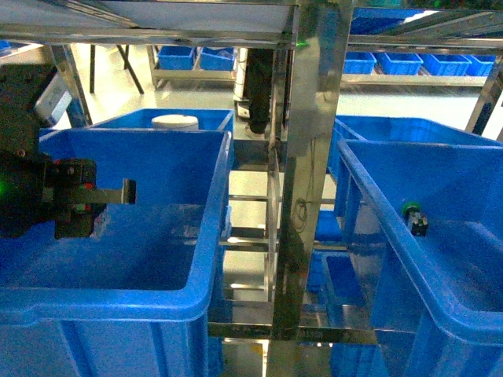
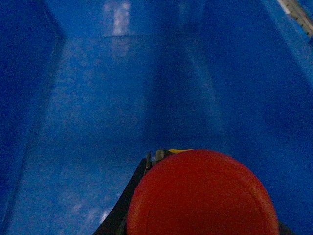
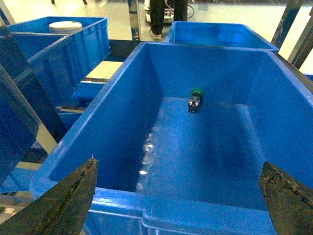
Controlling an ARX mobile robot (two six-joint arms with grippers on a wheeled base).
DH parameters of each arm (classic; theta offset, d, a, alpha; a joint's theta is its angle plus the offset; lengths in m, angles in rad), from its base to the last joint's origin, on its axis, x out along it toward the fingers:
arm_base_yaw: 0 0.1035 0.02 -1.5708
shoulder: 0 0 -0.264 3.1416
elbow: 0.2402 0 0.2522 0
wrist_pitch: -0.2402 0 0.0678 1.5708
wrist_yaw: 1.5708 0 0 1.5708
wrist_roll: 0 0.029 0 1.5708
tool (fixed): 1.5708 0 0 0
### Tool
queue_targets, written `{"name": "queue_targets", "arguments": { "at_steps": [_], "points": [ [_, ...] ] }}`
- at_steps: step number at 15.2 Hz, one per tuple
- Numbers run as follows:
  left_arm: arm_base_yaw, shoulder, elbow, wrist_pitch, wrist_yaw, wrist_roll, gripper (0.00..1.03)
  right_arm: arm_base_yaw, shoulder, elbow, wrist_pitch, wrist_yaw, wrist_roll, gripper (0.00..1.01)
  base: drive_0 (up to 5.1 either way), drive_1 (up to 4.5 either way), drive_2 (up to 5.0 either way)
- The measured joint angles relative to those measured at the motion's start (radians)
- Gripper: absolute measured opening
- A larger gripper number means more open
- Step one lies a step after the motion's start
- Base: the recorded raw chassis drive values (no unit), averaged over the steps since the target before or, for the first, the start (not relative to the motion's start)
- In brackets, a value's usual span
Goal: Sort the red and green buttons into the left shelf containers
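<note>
The red button (image 2: 203, 196) fills the bottom of the left wrist view, cap toward the camera. My left gripper (image 1: 110, 192) is shut on it, with one dark finger (image 2: 129, 198) showing beside the cap. That gripper hangs inside the near left shelf container (image 1: 118, 302), above its bare floor (image 2: 112, 122). A second large blue bin (image 1: 212, 119) stands behind it. The green button (image 3: 195, 100) lies on its side in the large blue bin (image 3: 205, 215) on the right, also seen as a green button (image 1: 414, 216) in the head view. My right gripper (image 3: 178, 164) is open, held just before that bin's near rim.
A shiny metal shelf post (image 1: 310, 181) stands between the left and right bins. A white round lid (image 1: 174, 122) sits in the rear left bin. Smaller blue bins (image 1: 397, 63) line a far shelf. A person's legs (image 3: 164, 17) stand behind the shelf.
</note>
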Motion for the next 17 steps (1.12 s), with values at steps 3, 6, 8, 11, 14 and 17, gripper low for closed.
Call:
{"name": "queue_targets", "arguments": {
  "at_steps": [3, 6, 8, 11, 14, 17],
  "points": [
    [0.061, 0.164, 0.078, -0.021, 0.043, -0.002, 0.26, 0.0, 0.0, 0.0, 0.0, 0.0, 0.0, 0.98, 0.0, 0.0, 0.0],
    [0.107, 0.27, 0.173, -0.074, 0.093, -0.013, 0.26, 0.0, 0.0, 0.0, 0.0, 0.0, 0.0, 0.98, 0.0, 0.0, 0.0],
    [0.121, 0.288, 0.188, -0.086, 0.101, -0.032, 0.4, 0.0, 0.0, 0.0, 0.0, 0.0, 0.0, 0.98, 0.0, 0.0, 0.0],
    [0.122, 0.288, 0.198, -0.078, 0.105, -0.036, 0.67, 0.0, 0.0, 0.0, 0.0, 0.0, 0.0, 0.98, 0.0, 0.0, 0.0],
    [0.127, 0.27, 0.193, -0.084, 0.133, -0.063, 1.0, 0.0, 0.0, 0.0, 0.0, 0.0, 0.0, 0.98, 0.0, 0.0, 0.0],
    [0.14, 0.148, 0.129, -0.075, 0.162, -0.09, 0.98, 0.0, 0.0, 0.0, 0.0, 0.0, 0.0, 0.98, 0.0, 0.0, 0.0]
  ]
}}
